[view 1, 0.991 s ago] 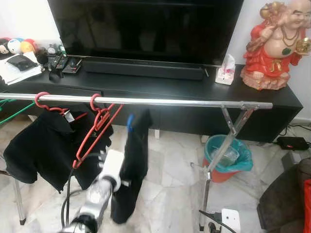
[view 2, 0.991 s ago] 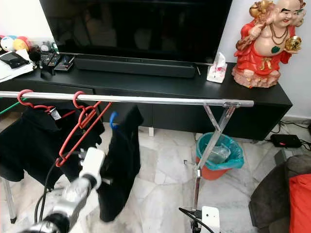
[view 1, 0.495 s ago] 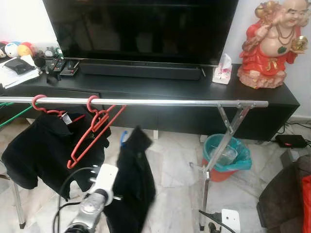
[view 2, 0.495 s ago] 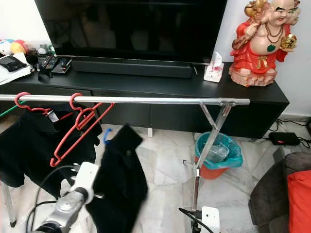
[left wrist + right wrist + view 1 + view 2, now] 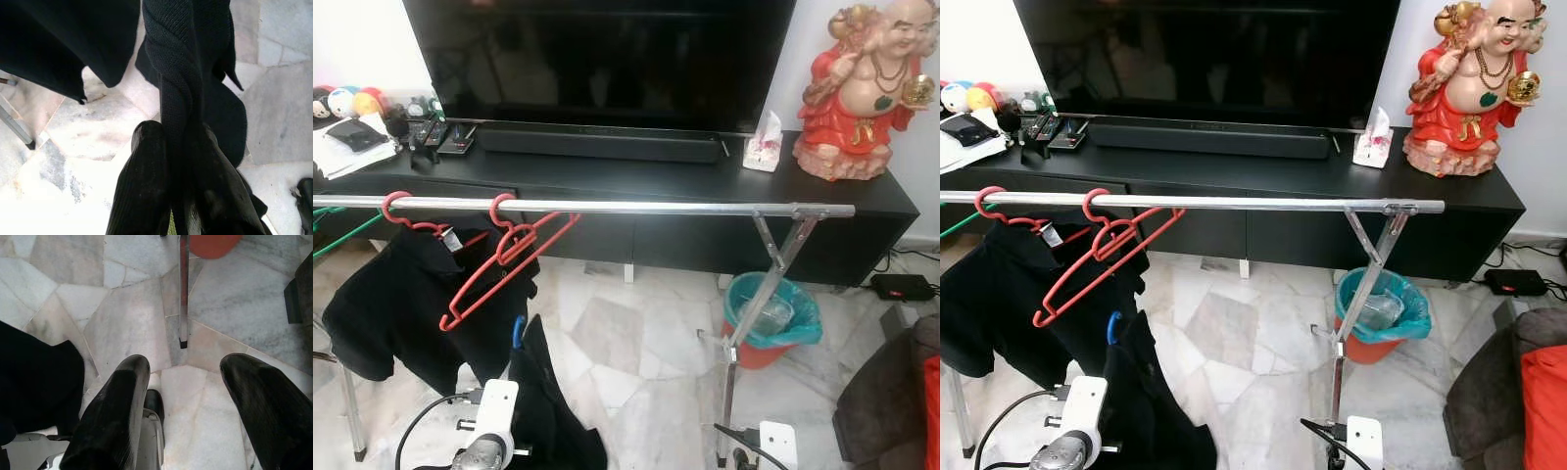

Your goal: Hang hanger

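A blue hanger [image 5: 518, 331] carries a black garment [image 5: 548, 411], hook pointing up, low near the floor at about 7 o'clock. It sits well below the silver rail [image 5: 636, 207], not hooked on. The cloth is twisted and bunched, draping down.

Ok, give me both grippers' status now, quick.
Left gripper: shut on the black garment, which hangs on a blue hanger.
Right gripper: open, holding nothing, above the marble floor.
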